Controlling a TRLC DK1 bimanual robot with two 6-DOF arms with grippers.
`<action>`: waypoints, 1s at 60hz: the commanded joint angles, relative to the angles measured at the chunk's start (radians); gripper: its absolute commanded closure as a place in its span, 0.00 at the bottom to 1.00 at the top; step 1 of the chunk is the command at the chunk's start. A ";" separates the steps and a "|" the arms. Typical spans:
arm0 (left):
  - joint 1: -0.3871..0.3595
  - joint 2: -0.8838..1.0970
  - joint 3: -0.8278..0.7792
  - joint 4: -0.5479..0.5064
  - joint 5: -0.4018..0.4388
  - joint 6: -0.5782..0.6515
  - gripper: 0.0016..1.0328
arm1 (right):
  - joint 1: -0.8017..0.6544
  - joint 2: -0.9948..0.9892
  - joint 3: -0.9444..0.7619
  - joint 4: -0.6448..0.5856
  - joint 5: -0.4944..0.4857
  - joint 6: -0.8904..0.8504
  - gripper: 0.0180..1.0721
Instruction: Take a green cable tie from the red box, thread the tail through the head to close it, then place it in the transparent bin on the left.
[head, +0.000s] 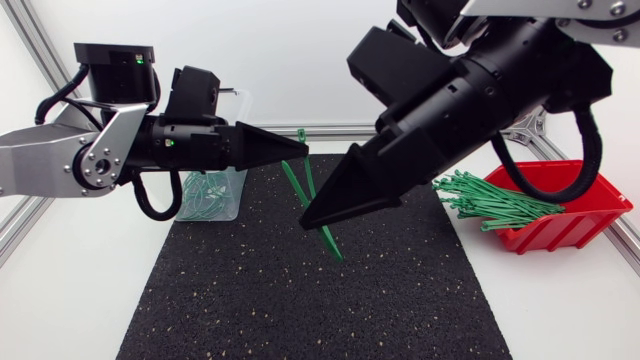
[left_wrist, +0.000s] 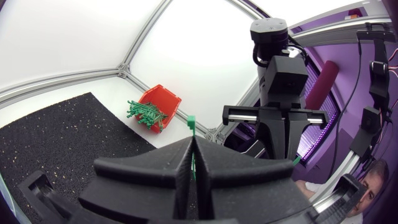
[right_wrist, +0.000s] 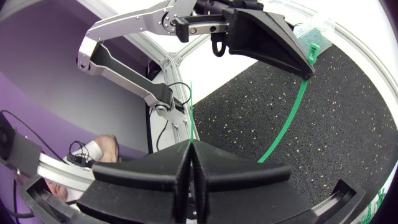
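One green cable tie (head: 330, 243) hangs bent in a V over the black mat, held at both ends. My left gripper (head: 303, 153) is shut on it just below the head; in the left wrist view the head (left_wrist: 191, 121) pokes out past the closed fingertips (left_wrist: 191, 149). My right gripper (head: 305, 222) is shut on the tail end, whose thin tip (right_wrist: 191, 99) sticks out ahead of its fingers (right_wrist: 191, 149). The red box (head: 575, 215) at the right holds several green ties (head: 490, 198). The transparent bin (head: 222, 200) stands at the left behind my left arm.
A black speckled mat (head: 300, 310) covers the middle of the table beneath both grippers. Aluminium rails (head: 15, 225) frame the table's sides and back. The transparent bin holds several green ties. The two grippers' tips stand close together above the mat's far half.
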 joint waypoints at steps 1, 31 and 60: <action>0.018 -0.017 -0.022 0.018 0.025 -0.034 0.97 | -0.012 -0.010 -0.019 0.008 -0.035 0.104 0.95; 0.074 0.003 -0.059 0.121 0.097 -0.067 0.97 | -0.047 0.000 -0.095 0.256 -0.239 0.616 0.95; 0.076 0.010 -0.091 0.183 0.111 -0.064 0.97 | -0.088 0.118 -0.006 0.260 -0.249 1.089 0.95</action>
